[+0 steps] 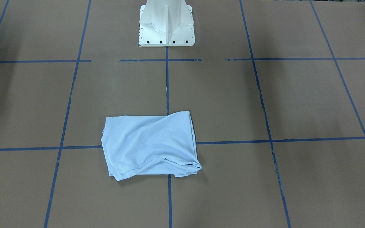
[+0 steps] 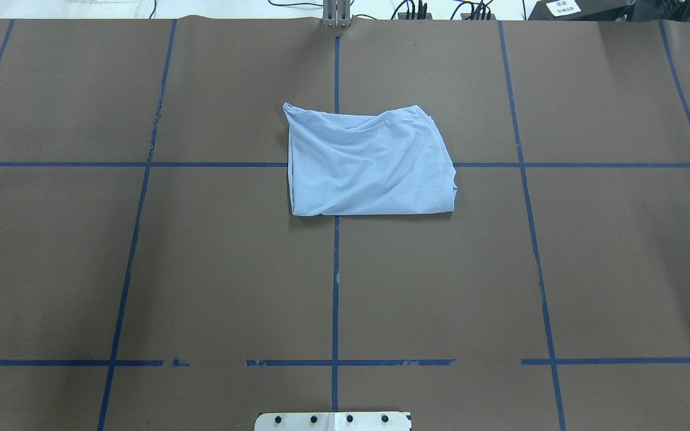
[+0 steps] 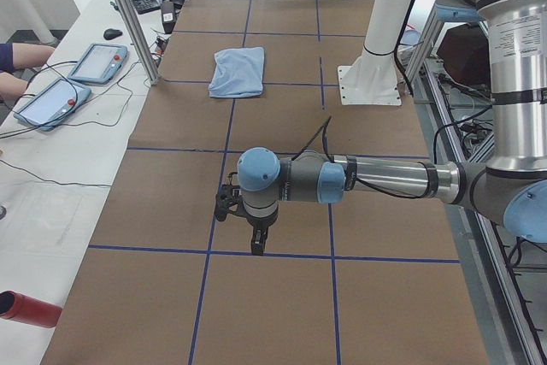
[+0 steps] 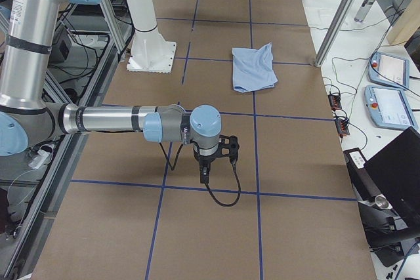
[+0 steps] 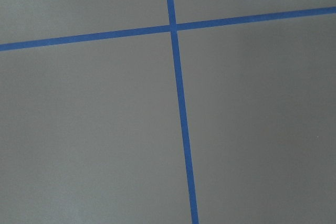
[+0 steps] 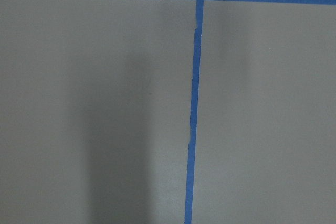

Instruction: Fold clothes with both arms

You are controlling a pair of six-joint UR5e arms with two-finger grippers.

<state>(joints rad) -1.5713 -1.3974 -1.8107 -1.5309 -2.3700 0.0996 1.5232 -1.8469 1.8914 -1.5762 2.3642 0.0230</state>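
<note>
T-shirt (image 1: 149,144), pale blue, lies folded into a rumpled rectangle on the brown table (image 1: 296,101), well apart from both grippers and touched by neither. The left gripper (image 3: 257,245) and right gripper (image 4: 203,175) hang above blue tape lines (image 5: 181,119) beyond its opposite sides. Whether their jaws are open, I cannot tell.

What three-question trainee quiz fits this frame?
1. True or false: the shirt lies spread flat with its sleeves out.
2. Pick one. The left hand and the right hand are: A both on the shirt, B both away from it, C one on it.
3. Fill in: the shirt covers a crossing of ____ tape lines.
Key: 1 false, it is folded up. 2 B. 3 blue.
</note>
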